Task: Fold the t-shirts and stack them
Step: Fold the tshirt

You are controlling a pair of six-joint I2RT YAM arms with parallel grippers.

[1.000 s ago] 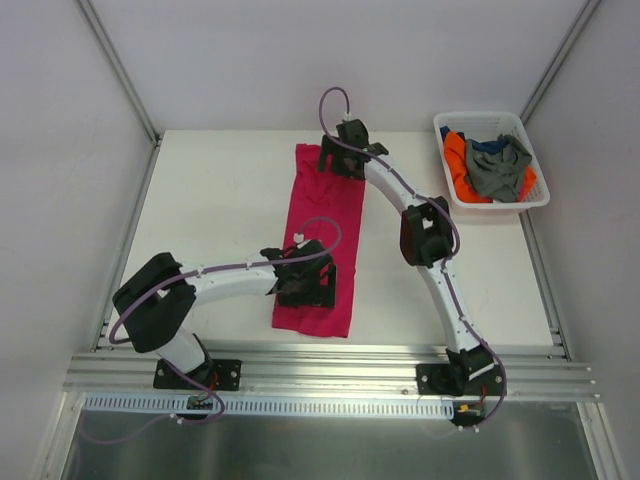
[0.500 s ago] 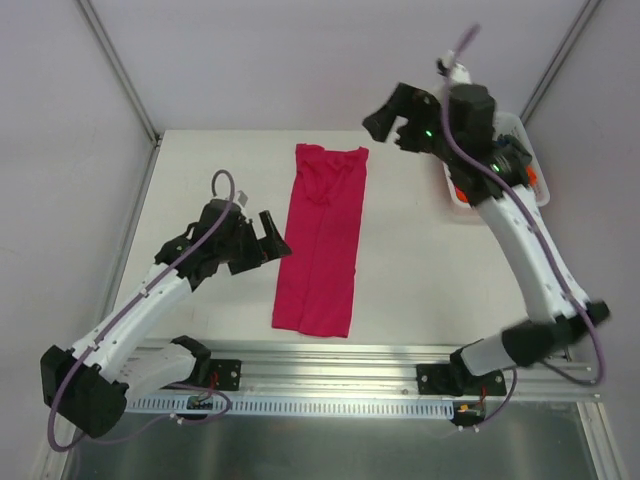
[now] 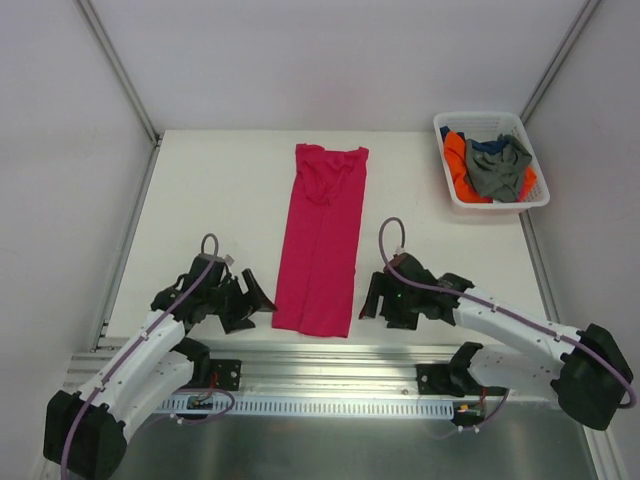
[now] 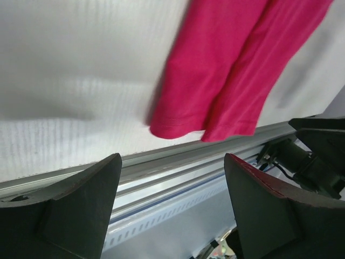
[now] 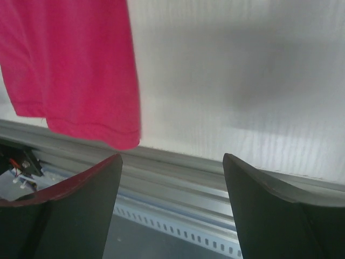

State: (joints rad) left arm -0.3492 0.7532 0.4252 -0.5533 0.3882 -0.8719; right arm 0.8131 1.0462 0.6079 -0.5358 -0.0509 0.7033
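I see the pink t-shirt (image 3: 322, 240) lying flat in a long strip, left gripper (image 3: 252, 300) and right gripper (image 3: 371, 298) both spread and empty, flanking its near end, other t-shirts (image 3: 500, 165) in the basket (image 3: 490, 204) to its far right.

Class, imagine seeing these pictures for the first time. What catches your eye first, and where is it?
The magenta-pink t-shirt stands out, folded into a long strip down the middle of the white table. The left claw and the right claw flank its near end, both open and empty. In the far right corner a white basket holds an orange shirt, a grey shirt and a dark blue shirt.
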